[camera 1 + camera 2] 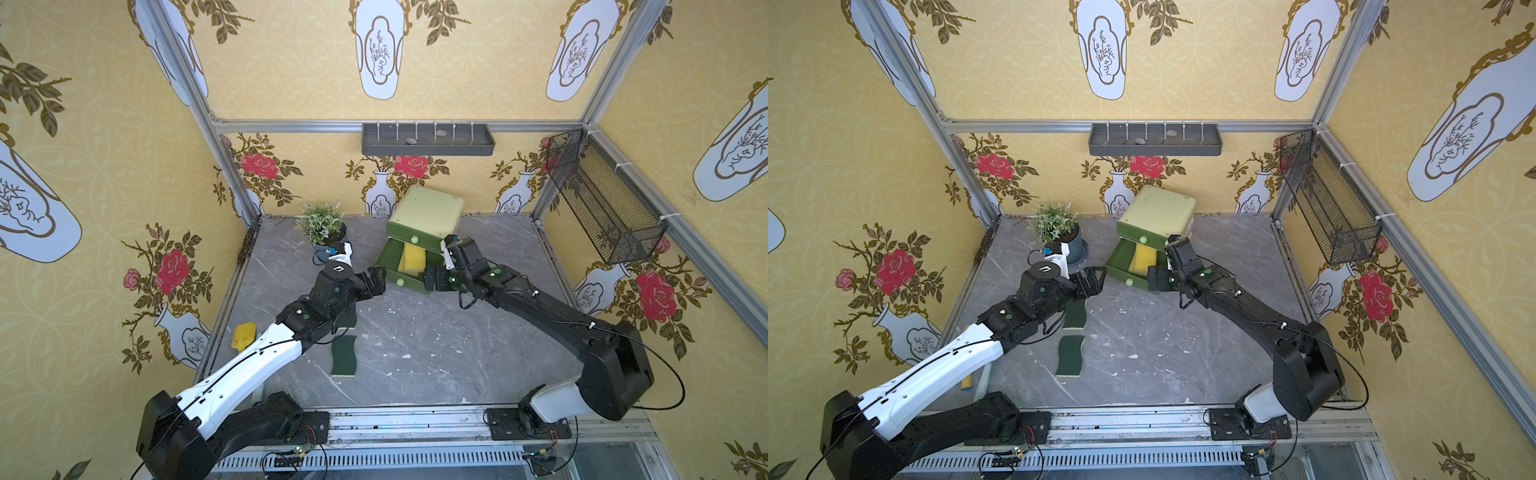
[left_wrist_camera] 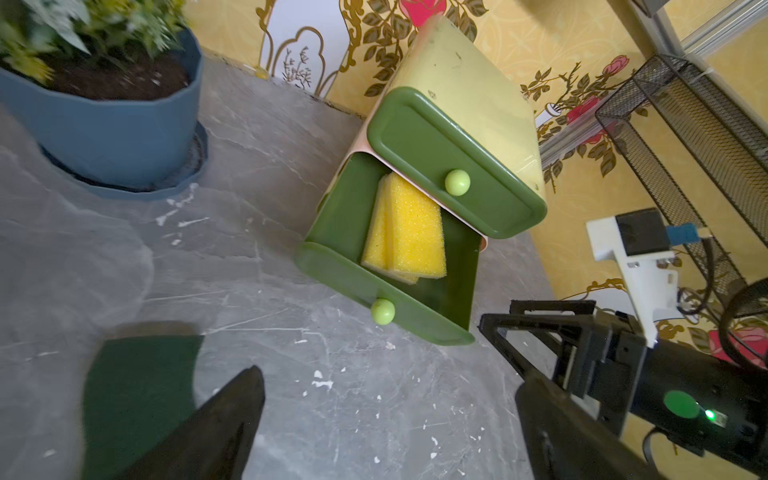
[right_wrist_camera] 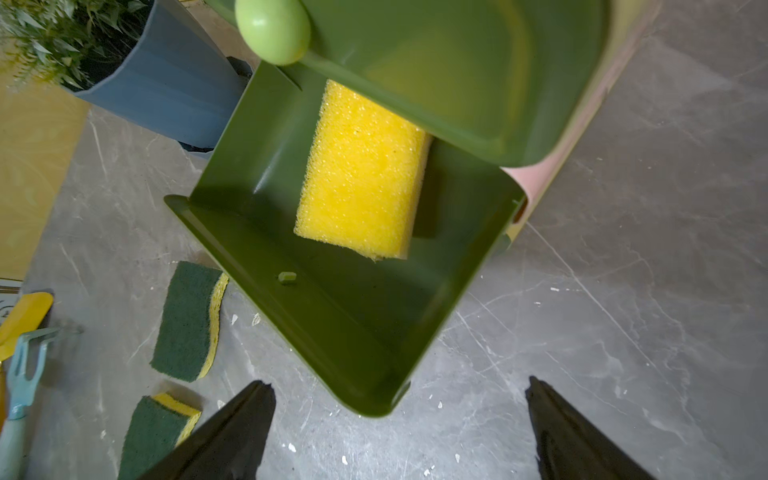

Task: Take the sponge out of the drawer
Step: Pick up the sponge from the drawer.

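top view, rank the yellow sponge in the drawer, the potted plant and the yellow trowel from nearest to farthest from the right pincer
1. yellow sponge: in the open lower drawer, right beside the right pincer.
2. potted plant: at the back of the table, beyond the drawer's other side.
3. yellow trowel: by the left wall, next to the left arm.

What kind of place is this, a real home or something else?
Probably a robot test cell dressed like a home: an aluminium frame carries printed wallpaper panels, and a base rail holds the left arm and the right arm.
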Robot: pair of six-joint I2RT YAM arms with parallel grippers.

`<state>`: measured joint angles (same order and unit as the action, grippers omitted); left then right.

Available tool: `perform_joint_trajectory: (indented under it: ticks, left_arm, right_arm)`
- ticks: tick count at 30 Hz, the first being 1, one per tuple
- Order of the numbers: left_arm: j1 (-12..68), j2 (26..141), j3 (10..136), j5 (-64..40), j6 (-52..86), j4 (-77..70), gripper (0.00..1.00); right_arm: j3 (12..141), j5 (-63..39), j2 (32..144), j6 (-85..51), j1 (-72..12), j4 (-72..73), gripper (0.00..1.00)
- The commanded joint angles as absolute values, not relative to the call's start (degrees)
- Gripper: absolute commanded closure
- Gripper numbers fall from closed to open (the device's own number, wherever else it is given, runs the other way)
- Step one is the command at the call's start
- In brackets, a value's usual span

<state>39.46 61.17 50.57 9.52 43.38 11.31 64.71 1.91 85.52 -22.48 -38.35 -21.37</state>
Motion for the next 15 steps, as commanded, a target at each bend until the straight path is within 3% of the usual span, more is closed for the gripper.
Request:
perform_joint_trajectory:
  ticks: [1,9,15]
  left_arm:
    - [39.6,58.4,53.2,14.6,37.2,23.2,0.00]
    - [39.6,54.9,61.9,15.8,29.1,36.7,0.00]
    - [39.6,53.8,63.5,15.8,19.9,37.1,0.00]
  right_arm:
    - [67.2,8.3,88.4,-23.5,-40.1,-21.5,0.02]
    - [70.7,12.2,93.2,-25.4,-42.7,-18.5,0.03]
    - [73.5,14.8,96.1,-26.8,-44.0,-17.7,0.02]
